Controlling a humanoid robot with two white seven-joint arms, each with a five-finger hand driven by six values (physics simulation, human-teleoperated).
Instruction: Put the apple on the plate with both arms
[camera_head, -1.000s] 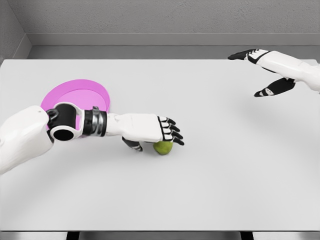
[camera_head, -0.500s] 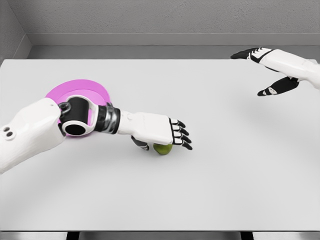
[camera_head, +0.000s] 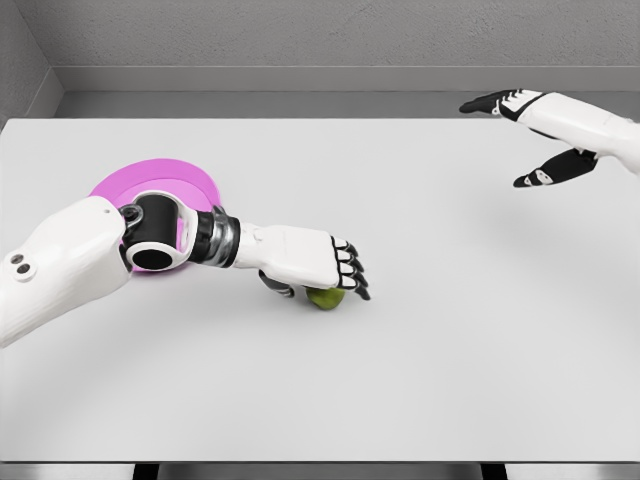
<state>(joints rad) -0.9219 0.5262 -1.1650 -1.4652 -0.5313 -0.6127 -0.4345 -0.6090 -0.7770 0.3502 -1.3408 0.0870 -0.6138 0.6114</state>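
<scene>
On the table (camera_head: 420, 380), the left hand (camera_head: 318, 262) grasps the round apple (camera_head: 325, 297); the right hand (camera_head: 535, 135) hangs released.

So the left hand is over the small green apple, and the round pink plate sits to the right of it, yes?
Not quite. In the head view the left hand does cover the small green apple, but the round pink plate lies to its left, partly behind the arm.

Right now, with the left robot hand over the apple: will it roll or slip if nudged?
Likely rolls: the apple is round, on a flat table. Probably rigid, smooth, so it may squirt from the left robot hand, which covers it from above.
</scene>
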